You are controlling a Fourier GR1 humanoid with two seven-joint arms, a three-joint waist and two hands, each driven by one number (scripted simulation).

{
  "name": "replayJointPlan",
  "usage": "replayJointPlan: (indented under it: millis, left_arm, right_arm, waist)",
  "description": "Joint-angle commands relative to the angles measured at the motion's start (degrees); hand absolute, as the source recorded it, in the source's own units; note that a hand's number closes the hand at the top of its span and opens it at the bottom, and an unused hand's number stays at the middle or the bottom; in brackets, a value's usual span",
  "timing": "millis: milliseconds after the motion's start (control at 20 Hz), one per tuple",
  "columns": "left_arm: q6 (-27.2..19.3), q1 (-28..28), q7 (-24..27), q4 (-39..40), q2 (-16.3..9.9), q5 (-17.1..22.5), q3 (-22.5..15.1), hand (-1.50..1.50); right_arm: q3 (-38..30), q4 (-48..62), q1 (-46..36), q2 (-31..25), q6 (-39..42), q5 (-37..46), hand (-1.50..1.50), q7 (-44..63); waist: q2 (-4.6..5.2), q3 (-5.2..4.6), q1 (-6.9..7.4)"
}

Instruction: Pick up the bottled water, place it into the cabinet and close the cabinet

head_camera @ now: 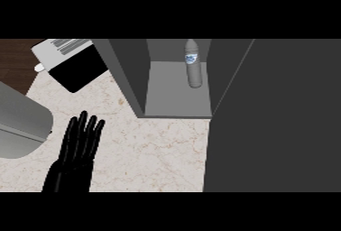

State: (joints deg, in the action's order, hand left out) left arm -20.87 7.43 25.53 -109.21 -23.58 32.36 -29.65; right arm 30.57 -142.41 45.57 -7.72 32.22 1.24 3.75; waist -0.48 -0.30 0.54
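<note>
Our left hand (pixel 78 146) is over the counter (pixel 160 149), fingers straight, holding nothing; our right hand is out of sight. Farther back, the bottle (pixel 193 63) already sits inside the cabinet (pixel 177 97). We judge only closing the door (pixel 273 117) remains.

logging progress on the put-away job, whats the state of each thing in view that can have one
bottled water: inside the cabinet, at the back, not held
cabinet: open, inside visible
cabinet door: swung out, not closed
left hand: open, fingers straight, over the counter, holding nothing
right hand: not in view
</note>
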Motion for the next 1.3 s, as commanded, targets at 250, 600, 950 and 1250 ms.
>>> replayJointPlan:
  millis: [250, 600, 950, 1250]
  left_arm:
    - [2.4, 6.1, 1.7, -2.7, -3.5, 1.8, 3.9, -1.50]
    - [6.6, 7.2, 2.7, -2.8, -5.7, 5.1, 8.0, -1.50]
    - [9.5, 9.8, 2.8, -3.1, -7.5, 7.4, 9.9, -1.50]
    - [12.7, 12.4, 4.6, -3.5, -9.1, 7.7, 11.0, -1.50]
  right_arm:
    - [14.9, -5.2, -13.2, 4.1, -2.6, 11.5, 1.50, 10.6]
    - [16.6, -1.0, -24.9, 7.4, -5.9, 12.1, 1.50, 17.7]
    - [19.1, 3.5, -35.2, 7.4, -13.1, 12.0, 1.50, 22.4]
    - [16.2, 5.6, -41.0, 7.3, -14.0, 11.1, 1.50, 23.4]
  waist:
    - [-0.13, -0.22, 1.27]
    - [-0.06, -0.43, 1.37]
    - [0.03, -0.36, 1.21]
    - [0.04, -0.49, 2.69]
